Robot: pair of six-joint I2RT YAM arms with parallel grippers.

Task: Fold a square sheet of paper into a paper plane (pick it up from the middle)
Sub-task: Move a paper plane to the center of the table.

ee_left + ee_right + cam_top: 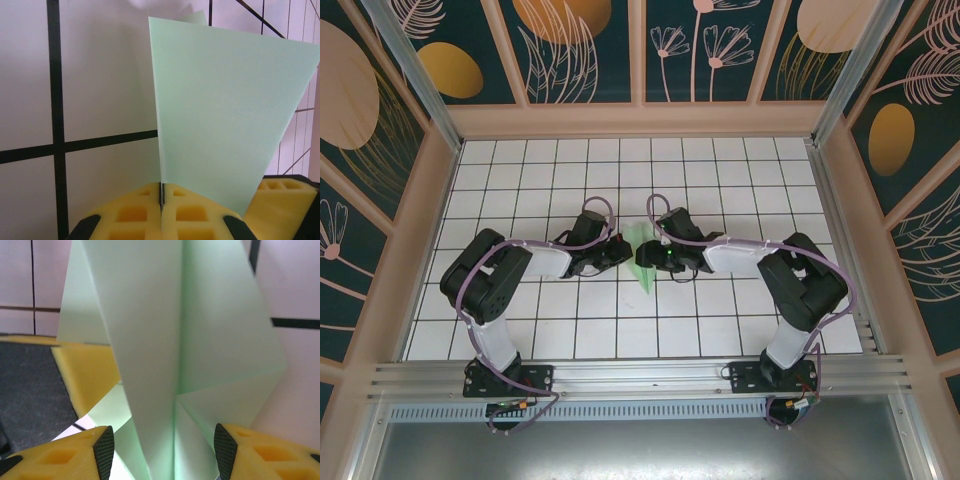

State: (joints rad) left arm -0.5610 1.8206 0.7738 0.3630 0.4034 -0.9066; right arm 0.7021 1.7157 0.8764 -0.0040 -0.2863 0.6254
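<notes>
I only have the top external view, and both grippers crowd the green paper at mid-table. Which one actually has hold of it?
Observer: The left gripper does. In the left wrist view its yellow pads are shut on a thin edge of the folded paper.
Operator: And the right one?
Observer: The right gripper is open in its wrist view, with a finger on either side of the paper's centre ridge.
Operator: Any folds in yet?
Observer: Yes. The right wrist view shows a long centre ridge and angled flaps lower down.
</notes>
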